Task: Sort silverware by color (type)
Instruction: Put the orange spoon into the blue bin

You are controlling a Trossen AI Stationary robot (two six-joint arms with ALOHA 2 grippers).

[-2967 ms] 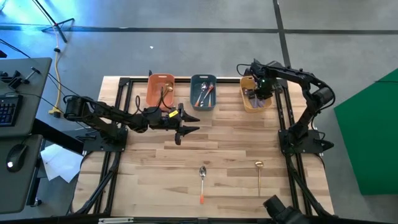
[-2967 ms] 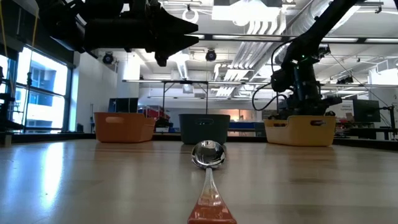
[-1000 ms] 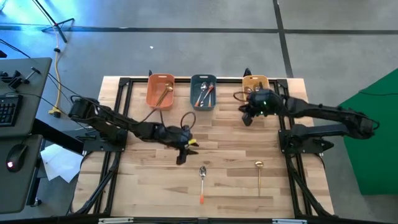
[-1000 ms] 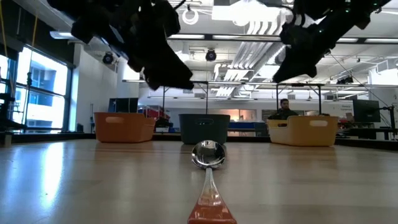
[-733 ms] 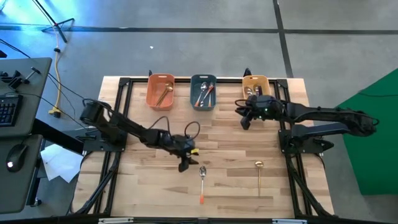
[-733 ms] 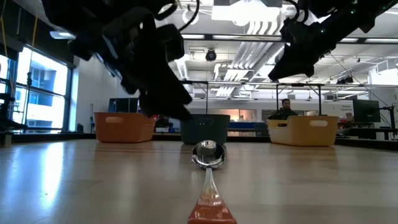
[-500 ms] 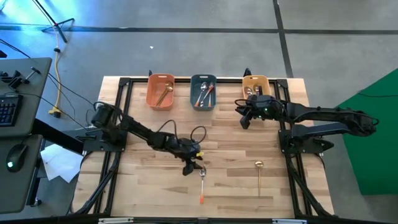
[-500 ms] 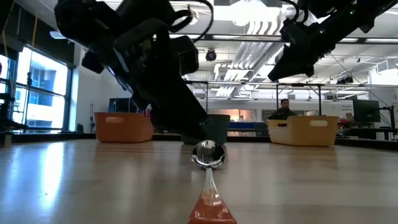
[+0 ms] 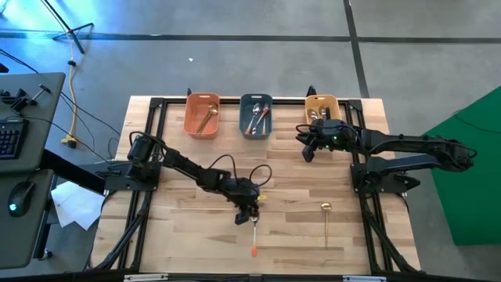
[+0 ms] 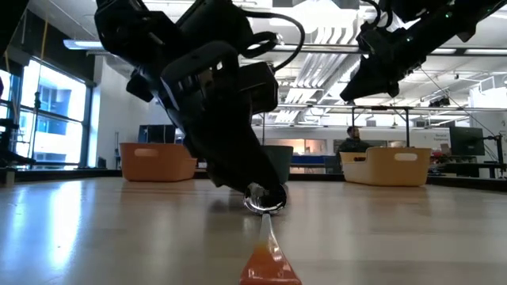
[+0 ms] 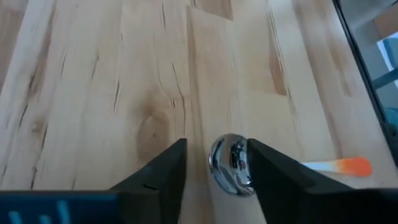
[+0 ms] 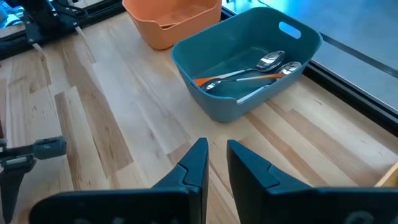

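1. Your left gripper [image 11: 214, 168] is low over the middle of the table [image 9: 297, 180], its fingers spread, one on each side of the bowl of the orange-handled spoon [image 9: 254, 232]; they are not touching it.
2. That spoon lies flat on the wood, bowl toward the trays, orange handle toward the near edge.
3. A gold spoon [image 9: 326, 217] lies flat to the right of it, well apart, also on the bare table.
4. Your right gripper [image 9: 306, 153] hangs above the table just in front of the yellow tray [image 9: 321, 103]. Its fingers have only a narrow gap between them and hold nothing.
5. The blue tray [image 12: 249, 93] holds a few silver spoons; at least one has an orange handle.
6. The orange tray [image 9: 201, 114] holds one gold spoon.
7. The yellow tray holds silver spoons; the arm hides part of it.
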